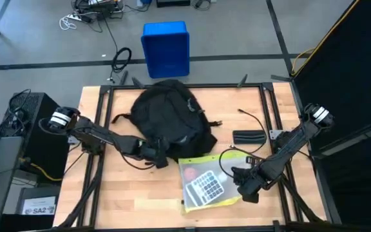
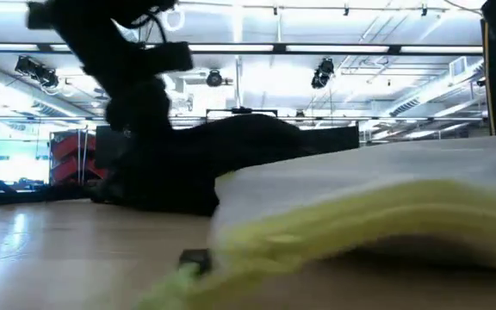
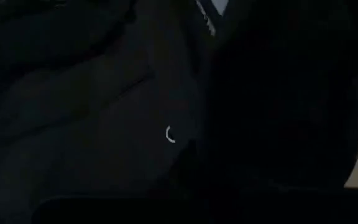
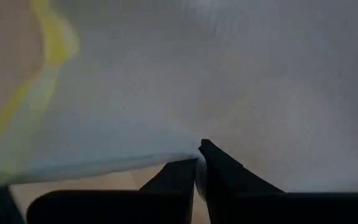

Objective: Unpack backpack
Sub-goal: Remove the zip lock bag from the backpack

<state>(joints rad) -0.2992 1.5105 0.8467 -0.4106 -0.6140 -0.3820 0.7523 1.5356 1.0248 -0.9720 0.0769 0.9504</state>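
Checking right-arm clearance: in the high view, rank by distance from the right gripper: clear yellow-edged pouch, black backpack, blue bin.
From the right gripper:
1. Clear yellow-edged plastic pouch, in its grip, front centre.
2. Large black fabric backpack, table middle.
3. Blue plastic bin, floor beyond the table.

Two dark jointed arms, each with a white-and-black cylindrical base joint; black wedge-shaped fingers (image 4: 225,171)

A blue bin (image 1: 166,48) sits on the floor beyond the table (image 1: 118,193), near loose cables (image 1: 122,59).
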